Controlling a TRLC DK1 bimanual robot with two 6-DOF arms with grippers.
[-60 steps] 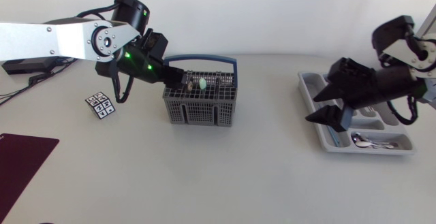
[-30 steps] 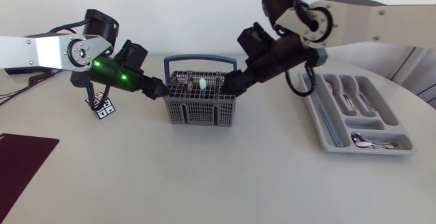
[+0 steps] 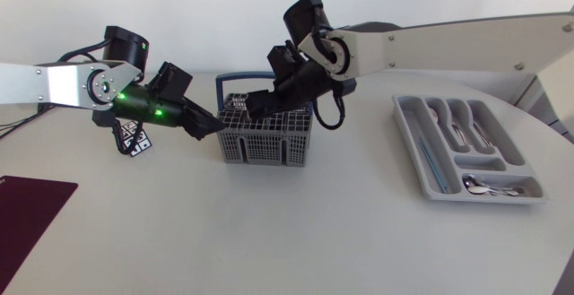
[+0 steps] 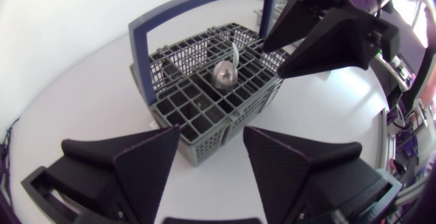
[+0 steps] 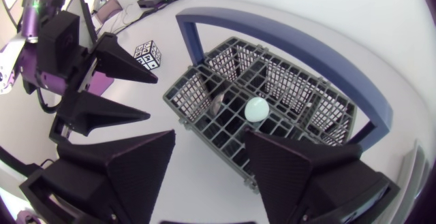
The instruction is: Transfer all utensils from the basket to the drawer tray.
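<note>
Some utensils [image 3: 489, 186] already lie in the tray [image 3: 411, 143], well apart from the basket [image 3: 265, 143], yet a spoon [image 5: 257, 108] is left inside the basket. Our right gripper [image 5: 210, 137] hangs released above the basket, our left gripper [image 4: 211, 134] released beside it. Only the wrist views show that spoon; overhead, our right arm [image 3: 395, 48] hides it.

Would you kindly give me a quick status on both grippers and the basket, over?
Left gripper open beside the basket. Right gripper open above it. Spoon upright inside; blue handle arches overhead.
</note>
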